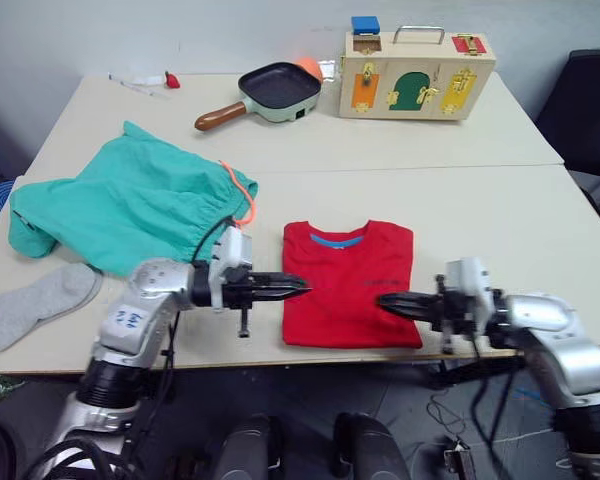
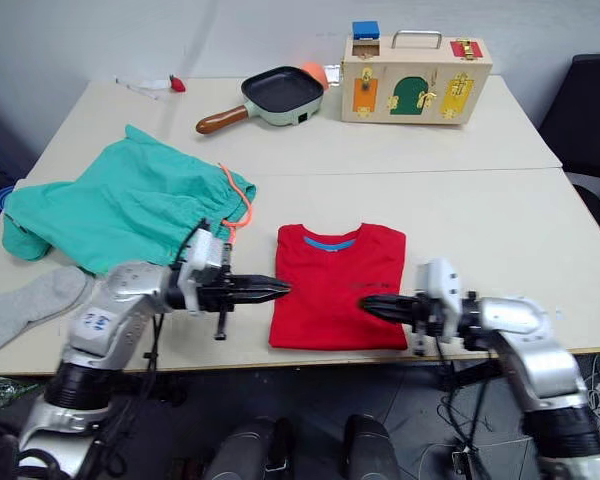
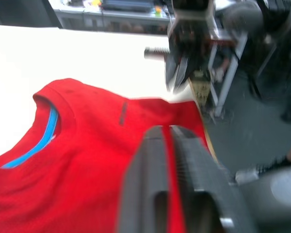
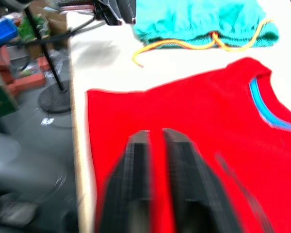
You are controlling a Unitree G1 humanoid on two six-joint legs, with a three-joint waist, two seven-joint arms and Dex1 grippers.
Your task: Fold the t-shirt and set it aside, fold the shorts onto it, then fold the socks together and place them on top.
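Now lying flat at the near edge of the table (image 1: 480, 215), collar away from the robot, hem toward it: the t-shirt (image 1: 348, 285), sleeves already folded in to a tidy rectangle, long axis running from collar to hem. Hovering at its left edge, pointing inward across the cloth: the left gripper (image 1: 298, 287), fingers pressed almost together with a thin slit between, gripping nothing. Facing it from the right edge, at about the same height: the right gripper (image 1: 384, 299), fingers likewise nearly touching and holding nothing. Sitting between the two sets of tips, then, the lower half of the shirt, each arm about equally near its own side, tips aimed square across the long axis. Judging from this, likely calling next for a grasp at both side edges near the hem and a fold up toward the collar. Waiting to the left, well apart: the shorts (image 1: 130, 205), spread loosely with the orange drawstring trailing toward the shirt, and nearer the front left corner the socks (image 1: 35, 305).
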